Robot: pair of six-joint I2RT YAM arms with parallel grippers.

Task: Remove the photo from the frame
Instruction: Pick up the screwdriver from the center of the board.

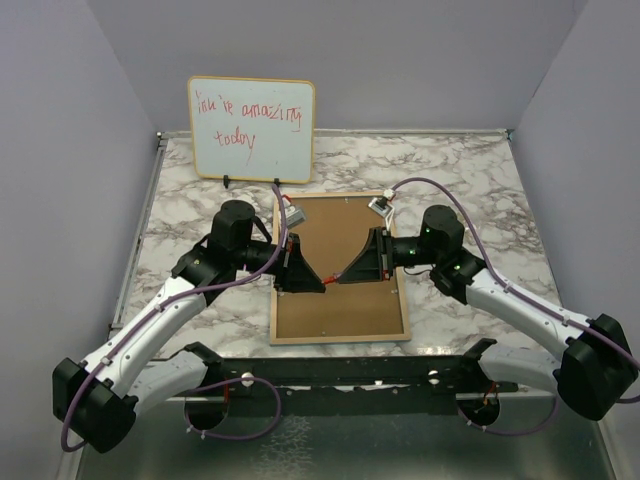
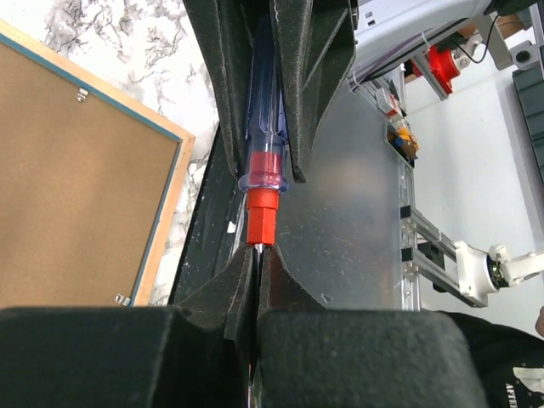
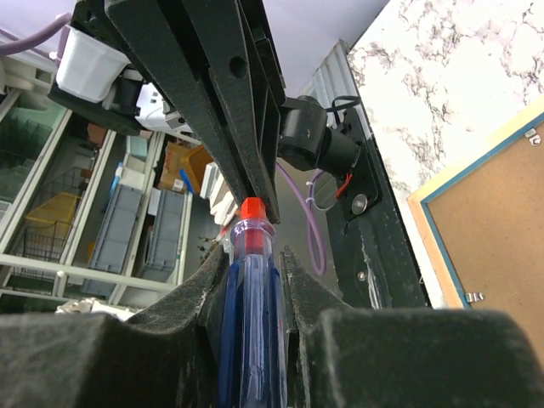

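The frame (image 1: 345, 310) lies face-down on the tabletop (image 1: 460, 180), photo hidden, while the right tool (image 3: 251, 263) grips the handle of a screwdriver (image 2: 263, 161) and the left tool (image 2: 257, 263) pinches its shaft, apparently a handover; next, one must release.

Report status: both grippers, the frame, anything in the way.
Left gripper shut on screwdriver shaft; right gripper shut on its handle. Frame face-down, backing board on top, photo unseen. Nothing lying on the frame.
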